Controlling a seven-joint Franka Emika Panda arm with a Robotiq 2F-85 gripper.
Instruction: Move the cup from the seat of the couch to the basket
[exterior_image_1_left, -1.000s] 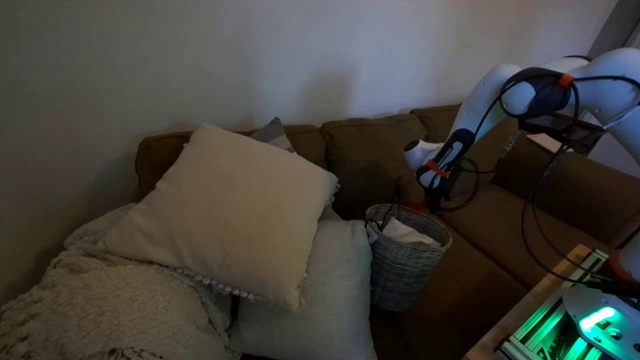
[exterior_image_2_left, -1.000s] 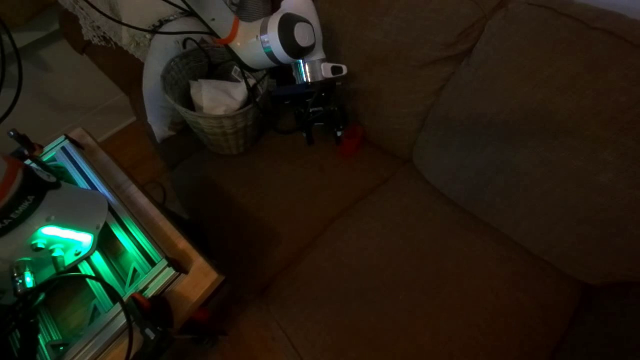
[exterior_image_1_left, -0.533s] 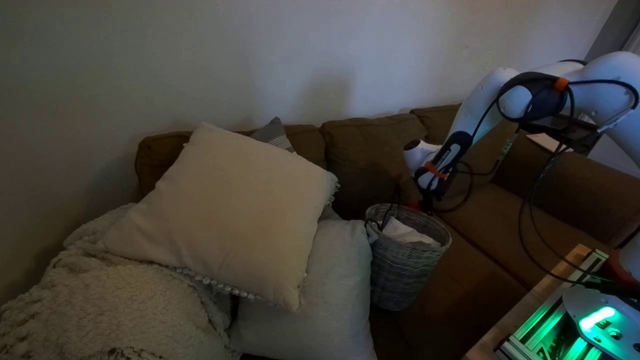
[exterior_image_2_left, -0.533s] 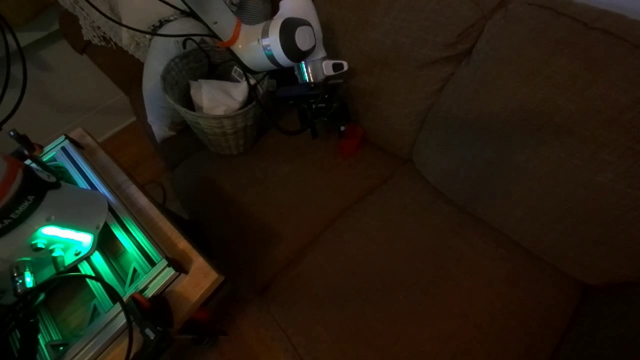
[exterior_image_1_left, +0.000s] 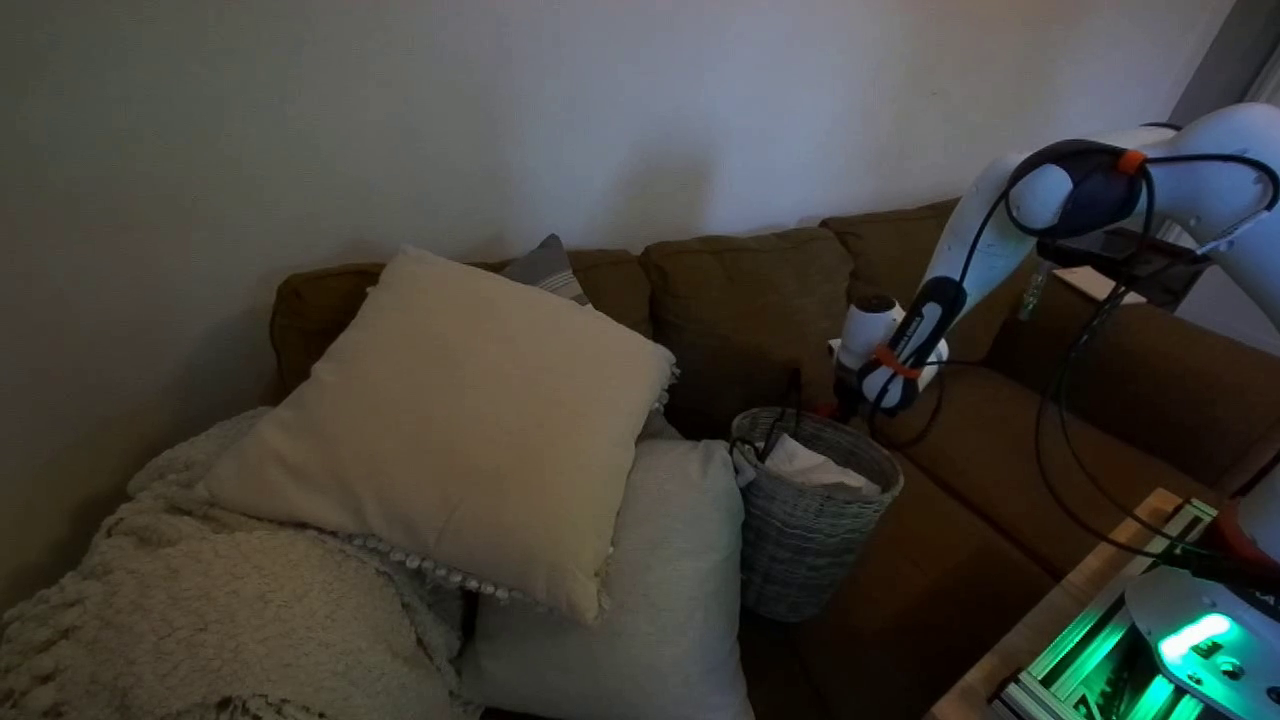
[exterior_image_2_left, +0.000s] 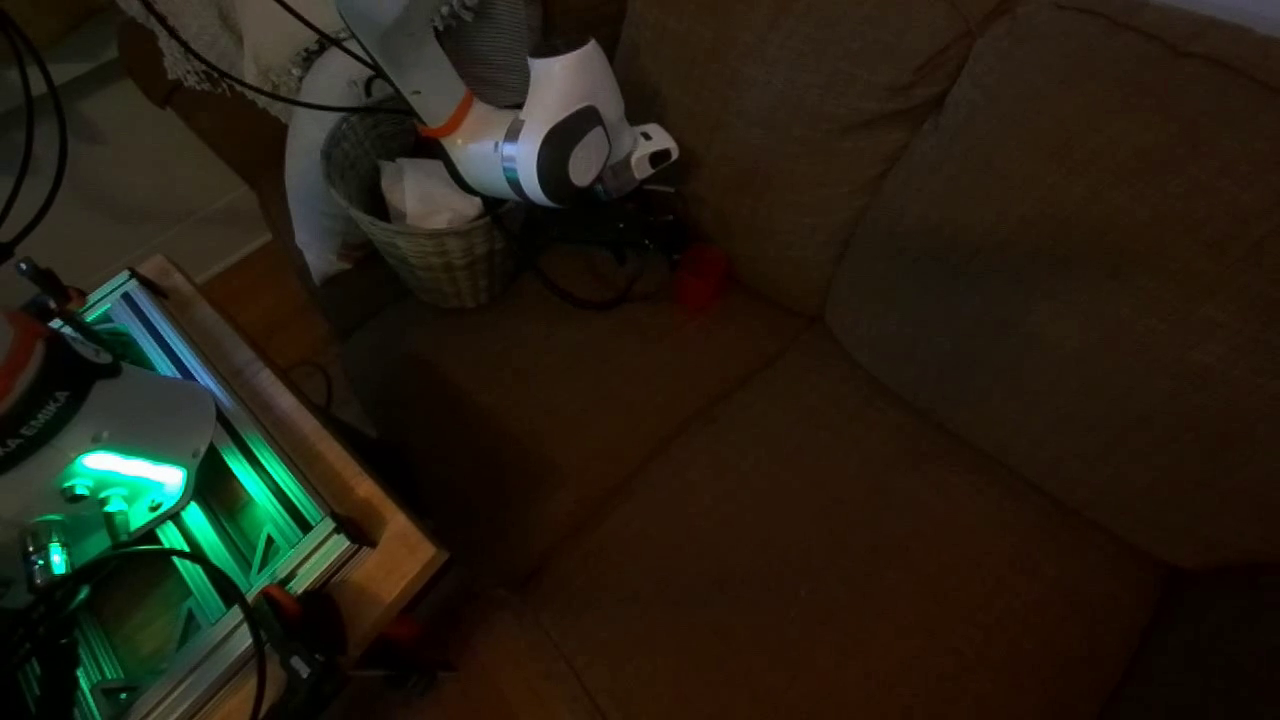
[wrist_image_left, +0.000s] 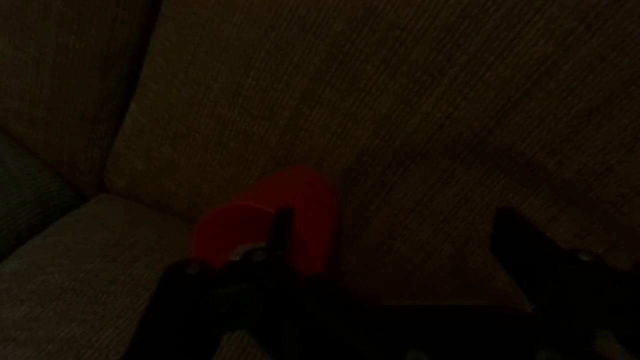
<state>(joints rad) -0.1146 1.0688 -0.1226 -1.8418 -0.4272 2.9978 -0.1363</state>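
Wrist view, very dim. Round red cup (wrist_image_left: 307, 206), plastic by my guess, on the seat of the brown fabric couch (exterior_image_2_left: 900, 480); near the pale grey-white woven basket (exterior_image_1_left: 800, 545) with thin dark hoop handle, outside it and apart from it. In an exterior view only a red sliver of the cup (exterior_image_1_left: 828, 411) shows, just behind the basket's rim.

Handling, judged: light, thin-walled, fairly stiff with some give; unlikely to break. Smooth, so apt to slide or roll if nudged from one side. Best hold: across the body below the rim, both fingers, modest squeeze.

Dark two-fingered claw (wrist_image_left: 394, 215) spread wide, no hold on anything. One finger overlaps the cup from here; cannot tell whether it touches. The other stands well clear. Would want shifting until the pair straddle the cup.

Looks: red inside and out, round mouth, thin paler rim line, blunt rounded far end; no handle seen. Lower part lost behind the claw. Upright or on its side, cannot tell.
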